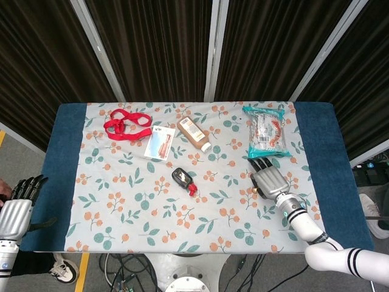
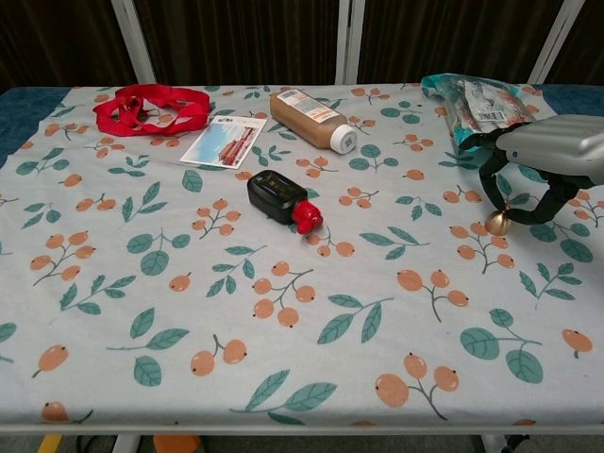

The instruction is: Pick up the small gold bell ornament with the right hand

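R hand [image 2: 549, 162] arches near the table's right edge w/ dark fingers [image 2: 488, 179] curled around, not clamping, the round shiny gold bell [image 2: 498, 223]; open floral cloth [image 2: 283, 359] toward centre; L hand [image 1: 17, 204] off-table, fingers apart.

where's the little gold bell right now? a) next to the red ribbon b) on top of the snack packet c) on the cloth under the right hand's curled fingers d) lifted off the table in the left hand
c: in the chest view the gold bell sits on the tablecloth beneath the right hand, between its down-curled fingers, far from the red ribbon and below the snack packet.
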### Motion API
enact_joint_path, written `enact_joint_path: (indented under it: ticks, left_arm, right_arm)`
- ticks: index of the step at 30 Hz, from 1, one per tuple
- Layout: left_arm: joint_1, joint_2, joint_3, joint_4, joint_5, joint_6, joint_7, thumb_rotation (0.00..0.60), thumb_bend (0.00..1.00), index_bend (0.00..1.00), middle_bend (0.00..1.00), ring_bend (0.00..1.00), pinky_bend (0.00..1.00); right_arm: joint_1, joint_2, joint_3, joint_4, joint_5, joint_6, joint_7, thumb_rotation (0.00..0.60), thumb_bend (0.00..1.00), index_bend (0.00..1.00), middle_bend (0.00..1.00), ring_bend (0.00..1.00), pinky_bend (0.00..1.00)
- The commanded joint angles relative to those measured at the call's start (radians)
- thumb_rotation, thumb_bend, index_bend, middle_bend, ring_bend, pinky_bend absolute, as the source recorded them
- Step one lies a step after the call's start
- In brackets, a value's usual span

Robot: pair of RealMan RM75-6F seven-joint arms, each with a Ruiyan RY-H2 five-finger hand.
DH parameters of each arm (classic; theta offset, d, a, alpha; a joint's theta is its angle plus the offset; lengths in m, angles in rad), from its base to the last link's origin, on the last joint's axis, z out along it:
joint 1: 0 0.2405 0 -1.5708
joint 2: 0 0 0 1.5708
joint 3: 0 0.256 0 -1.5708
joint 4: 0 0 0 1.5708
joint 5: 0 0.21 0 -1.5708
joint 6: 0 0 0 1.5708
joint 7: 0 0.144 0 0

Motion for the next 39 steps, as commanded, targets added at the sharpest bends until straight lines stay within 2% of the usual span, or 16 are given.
enact_joint_path:
  ticks: [1, 29, 35, 39]
  left_arm:
    - [0.0, 0.0, 0.0, 0.0, 0.0, 0.0, 0.0, 0.6, 0.0, 0.09, 0.03, 0.0, 0.04]
    - [0.004, -0.001, 0.004, 0.003, 0.001, -0.003, -0.008, 0.6, 0.0, 0.09, 0.03, 0.0, 0.04]
    - [0.004, 0.002, 0.008, 0.001, 0.001, -0.01, -0.01, 0.6, 0.0, 0.09, 0.03, 0.0, 0.04]
    - [0.001, 0.002, 0.007, -0.002, 0.003, -0.011, -0.007, 0.6, 0.0, 0.09, 0.03, 0.0, 0.04]
  right_arm:
    - [0.002, 0.0, -0.001, 0.0, 0.005, -0.003, -0.001, 0.6, 0.28, 0.56, 0.03, 0.0, 0.0]
    - [-0.005, 0.009, 0.003, -0.003, -0.035, 0.021, 0.054, 0.6, 0.31, 0.64, 0.08, 0.0, 0.0]
    - [-0.013, 0.034, 0.019, -0.031, -0.072, 0.05, 0.087, 0.6, 0.32, 0.66, 0.09, 0.0, 0.0]
    - [-0.027, 0.065, 0.046, -0.067, -0.112, 0.108, 0.116, 0.6, 0.32, 0.67, 0.1, 0.0, 0.0]
